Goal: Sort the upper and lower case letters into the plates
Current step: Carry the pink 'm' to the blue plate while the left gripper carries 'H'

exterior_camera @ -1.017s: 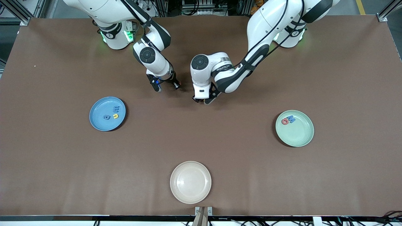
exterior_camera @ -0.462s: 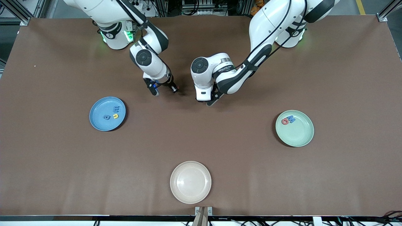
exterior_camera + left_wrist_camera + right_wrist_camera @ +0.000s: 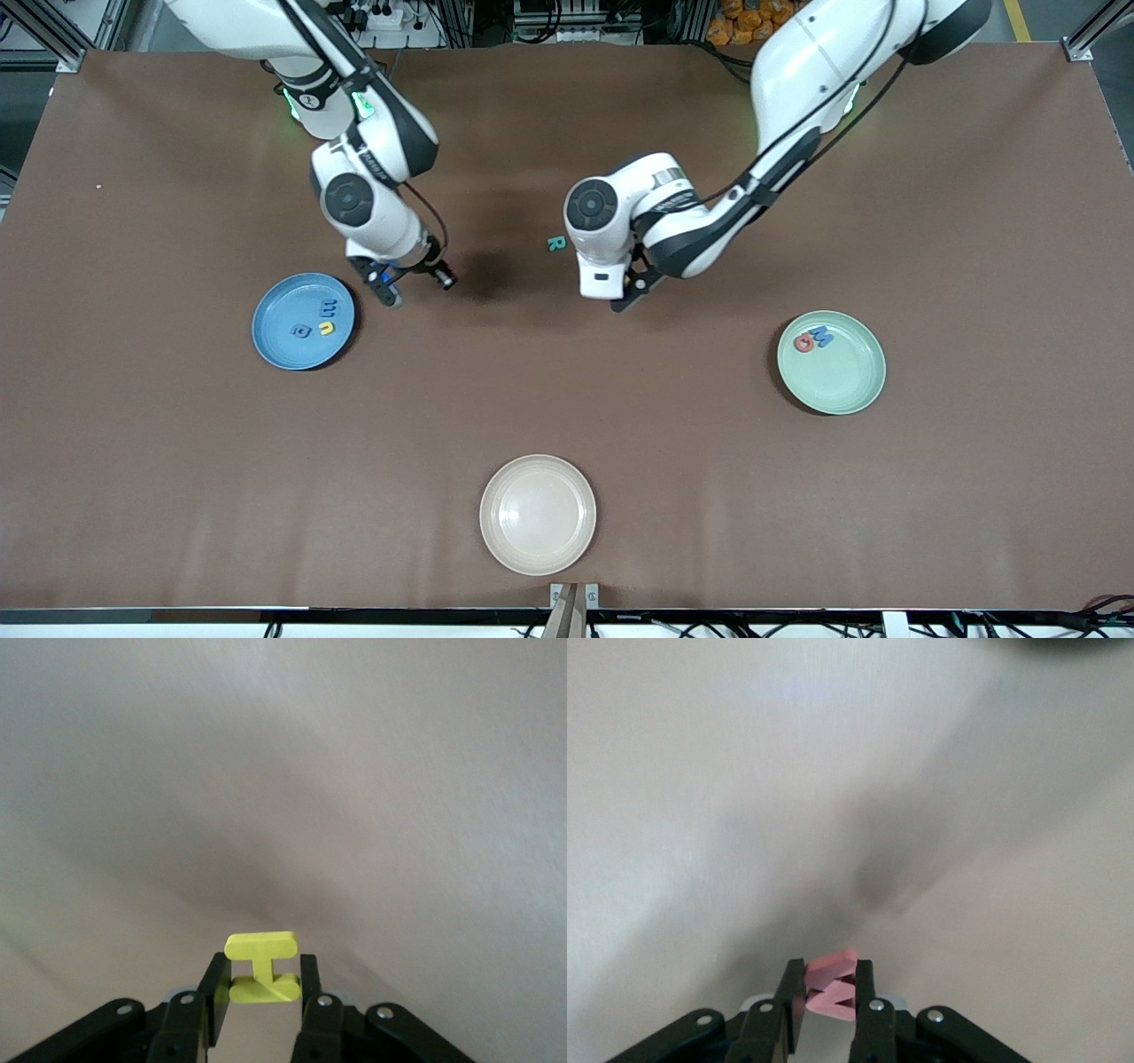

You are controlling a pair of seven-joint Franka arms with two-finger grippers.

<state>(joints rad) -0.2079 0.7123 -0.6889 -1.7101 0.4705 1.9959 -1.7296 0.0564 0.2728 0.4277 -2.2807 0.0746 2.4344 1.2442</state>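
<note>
My left gripper (image 3: 624, 299) is up over bare table, toward the green plate (image 3: 837, 377), shut on a yellow letter (image 3: 262, 967) shaped like an I, as the left wrist view (image 3: 261, 979) shows. My right gripper (image 3: 416, 282) is beside the blue plate (image 3: 279, 323), shut on a pink-red zigzag letter (image 3: 833, 985), seen in the right wrist view (image 3: 831, 983). The blue plate holds a blue E (image 3: 329, 308), a yellow letter (image 3: 327, 329) and a small blue letter (image 3: 301, 331). The green plate holds a red O (image 3: 803, 342) and a blue M (image 3: 823, 336). A teal R (image 3: 555, 243) lies on the table between the arms.
A cream-white plate (image 3: 538, 514) with nothing in it stands near the front edge of the brown table (image 3: 673, 461), midway along it.
Both grippers rose from the middle of the table and moved apart, the right toward the blue plate, the left toward the green plate. The teal R came into view.
</note>
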